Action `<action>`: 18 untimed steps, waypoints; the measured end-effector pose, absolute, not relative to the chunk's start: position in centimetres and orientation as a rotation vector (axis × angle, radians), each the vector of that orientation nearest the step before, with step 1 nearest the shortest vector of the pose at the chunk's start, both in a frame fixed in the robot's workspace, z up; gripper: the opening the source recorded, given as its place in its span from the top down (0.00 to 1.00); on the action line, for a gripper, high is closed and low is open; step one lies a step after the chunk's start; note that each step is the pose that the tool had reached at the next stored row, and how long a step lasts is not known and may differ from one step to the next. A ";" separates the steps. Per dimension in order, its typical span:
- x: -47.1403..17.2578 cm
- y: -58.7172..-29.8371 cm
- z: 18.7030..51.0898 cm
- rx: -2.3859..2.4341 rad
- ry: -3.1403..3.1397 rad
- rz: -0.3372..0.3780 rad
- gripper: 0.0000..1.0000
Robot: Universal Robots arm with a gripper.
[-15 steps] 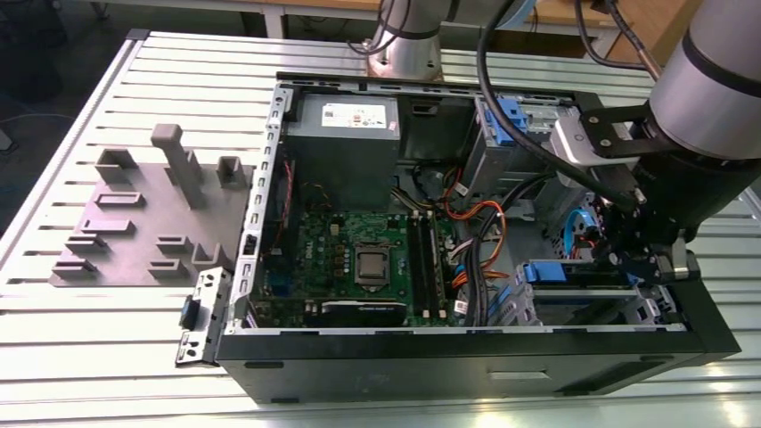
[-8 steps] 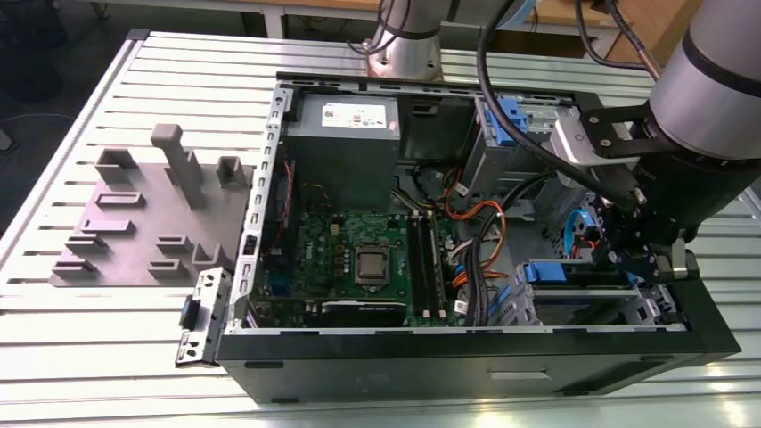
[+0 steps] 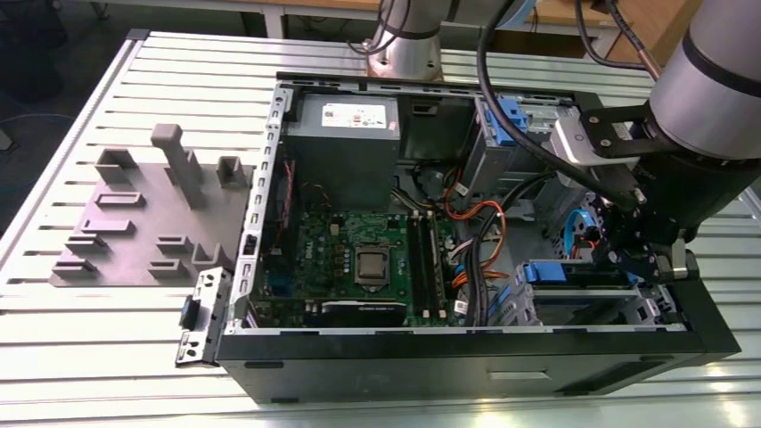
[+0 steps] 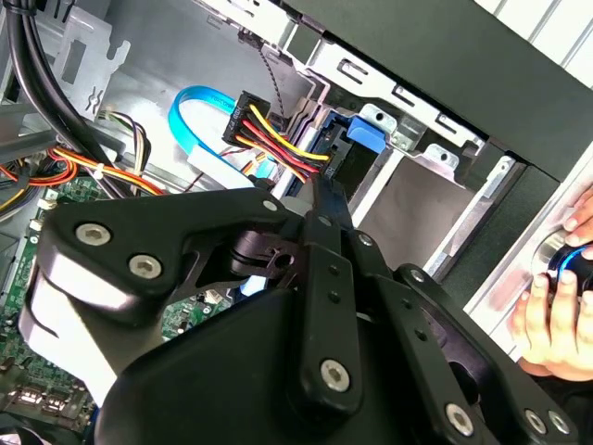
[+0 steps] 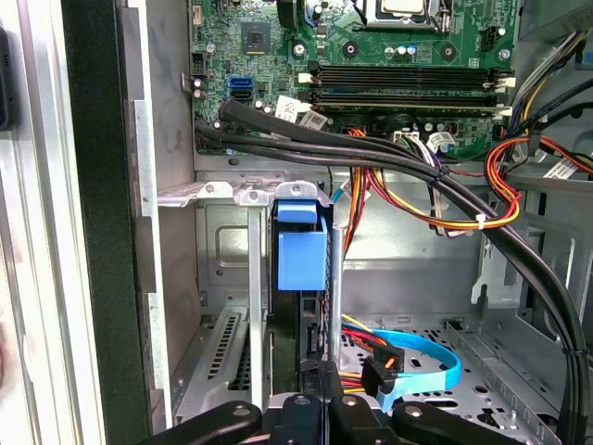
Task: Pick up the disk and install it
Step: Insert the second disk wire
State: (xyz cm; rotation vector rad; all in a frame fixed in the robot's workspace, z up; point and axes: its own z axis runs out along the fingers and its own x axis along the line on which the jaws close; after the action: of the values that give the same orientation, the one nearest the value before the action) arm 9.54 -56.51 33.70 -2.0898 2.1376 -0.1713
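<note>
The disk [image 3: 579, 273] sat in the drive cage [image 3: 594, 308] at the corner of the open case [image 3: 476, 352] on the exterior view's right, nearest the camera. Its blue rail faced up, and it looked seated or nearly so in the bay. In the first wrist view the disk [image 5: 303, 260] stood on edge between the cage's metal walls, blue rail end toward the camera, its long axis running away from the tool [image 5: 315, 408] and toward the motherboard [image 5: 389, 46]. The tool's finger links met close together just beside the disk's near edge, in line with that axis. They looked drawn narrow, but whether they pinched the disk's edge or only pressed against it could not be told. In the second wrist view the tool [image 4: 320, 199] pointed into the same bay, its tip by the bundle of red, yellow and black power wires [image 4: 278, 148] and a looped blue data cable [image 4: 199, 107]. A person's hand [image 4: 556, 315] rested outside the case in that view.

The case also held a grey power supply [image 3: 345, 134] and another blue-tabbed bay [image 3: 511, 120] at the far side. A grey fixture plate [image 3: 143, 223] lay on the slatted bench [image 3: 71, 357], well apart from the tool.
</note>
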 end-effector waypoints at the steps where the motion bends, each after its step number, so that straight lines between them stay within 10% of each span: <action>1: 9.5 -56.5 33.7 -2.090 2.138 -0.171 0.89; 18: 9.5 -56.5 34.0 -2.122 2.172 -0.108 0.89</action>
State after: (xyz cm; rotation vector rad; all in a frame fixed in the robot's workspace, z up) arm 9.55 -56.51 34.04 -2.1219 2.1720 -0.1084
